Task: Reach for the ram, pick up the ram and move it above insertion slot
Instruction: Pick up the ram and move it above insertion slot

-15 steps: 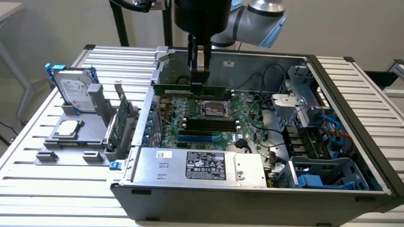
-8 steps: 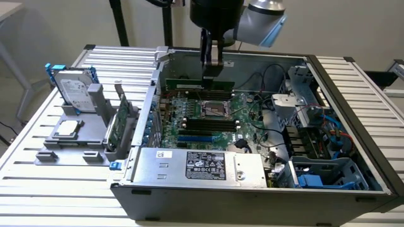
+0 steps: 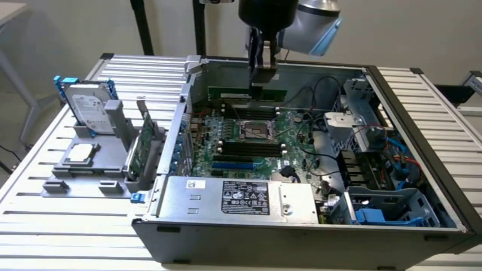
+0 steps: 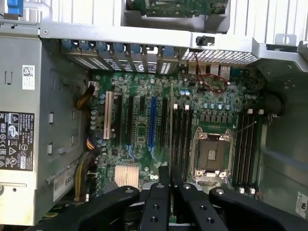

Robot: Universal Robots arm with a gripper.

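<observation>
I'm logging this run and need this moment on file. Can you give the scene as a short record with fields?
gripper: gripper over the open computer case, shut on the ram
ram: ram hangs edge-down above the motherboard
ram in wrist view: thin edge between the fingers
CPU socket: CPU socket open, memory slots beside it
outside the case: hard drive upright in a grey holder; expansion card beside it

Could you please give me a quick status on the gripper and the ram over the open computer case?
Gripper shut on the ram, edge-on. Held above the motherboard inside the open case. Nothing blocking beneath.
</observation>
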